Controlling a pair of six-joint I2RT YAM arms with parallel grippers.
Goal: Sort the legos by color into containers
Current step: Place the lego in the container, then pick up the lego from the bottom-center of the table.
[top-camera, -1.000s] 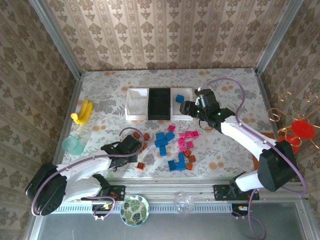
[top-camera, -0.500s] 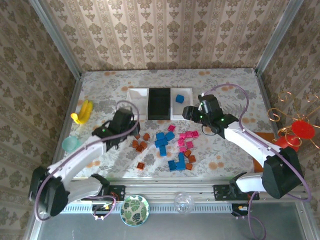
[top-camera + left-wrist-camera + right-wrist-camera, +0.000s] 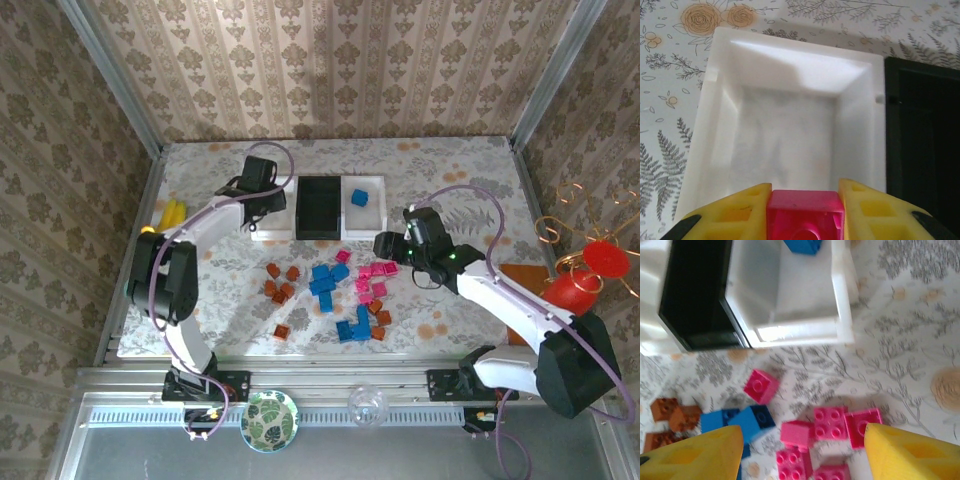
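Observation:
My left gripper (image 3: 805,210) is shut on a magenta-pink lego (image 3: 805,215) and hangs over the empty left white tray (image 3: 715,100). From above, that gripper (image 3: 262,188) sits at the tray's left end (image 3: 270,230). The black tray (image 3: 318,207) stands in the middle, and the right white tray (image 3: 372,185) holds one blue lego (image 3: 359,197). My right gripper (image 3: 802,450) is open above a cluster of pink legos (image 3: 830,422), with blue legos (image 3: 740,422) to their left. The loose pile of blue, pink and orange-brown legos (image 3: 340,295) lies mid-table.
A yellow banana (image 3: 170,213) lies at the left edge. Below the table's front rail sit a leaf-patterned plate (image 3: 269,420) and a clear round object (image 3: 367,406). Orange-brown legos (image 3: 280,283) lie left of the pile.
My left arm swung from the pile's left side up to the left white tray, carrying the pink lego. My right gripper moved from the right white tray down toward the pink legos.

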